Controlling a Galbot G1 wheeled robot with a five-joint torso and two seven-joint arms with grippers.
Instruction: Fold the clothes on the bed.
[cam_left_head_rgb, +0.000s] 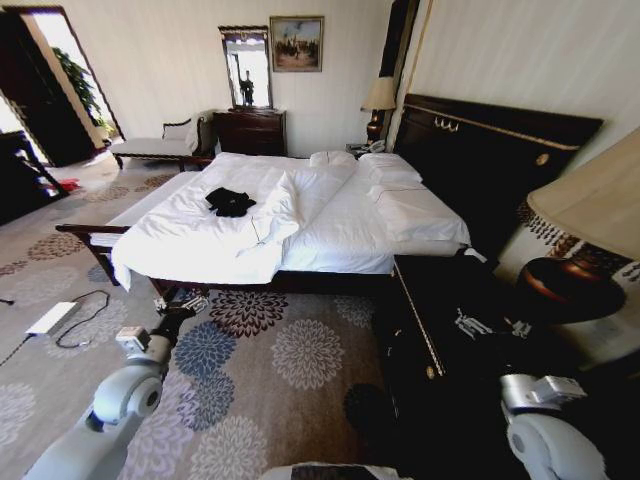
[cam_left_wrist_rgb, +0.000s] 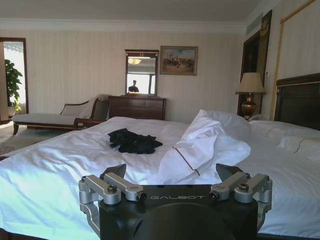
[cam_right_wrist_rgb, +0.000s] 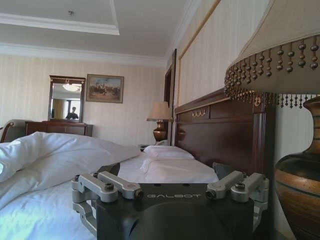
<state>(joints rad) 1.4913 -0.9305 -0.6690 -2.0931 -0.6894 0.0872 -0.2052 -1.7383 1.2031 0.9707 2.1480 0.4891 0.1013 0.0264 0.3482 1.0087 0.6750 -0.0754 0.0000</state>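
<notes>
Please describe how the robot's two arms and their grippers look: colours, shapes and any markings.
The left arm and right arm have rounded, glossy light-grey shells. The left gripper and right gripper share one design: a black body with pale "GALBOT" lettering, silver metal linkage bars with dark bolts, and dark fingers.

Room contents, located from the dark dresser against the far wall:

- Mirror, framed, standing directly above the dresser.
- Painting, gilt frame, on the wall just beside the mirror.
- Chaise bench, pale upholstery, touching or just beside the dresser's end, toward the doorway.
- Table lamp with a pale shade, along the same wall, on the painting's side.
- Large fringed lamp, bronze base, well apart from the dresser, on a dark nightstand.
- Floral carpet.
- White box with cable, on the carpet.
</notes>
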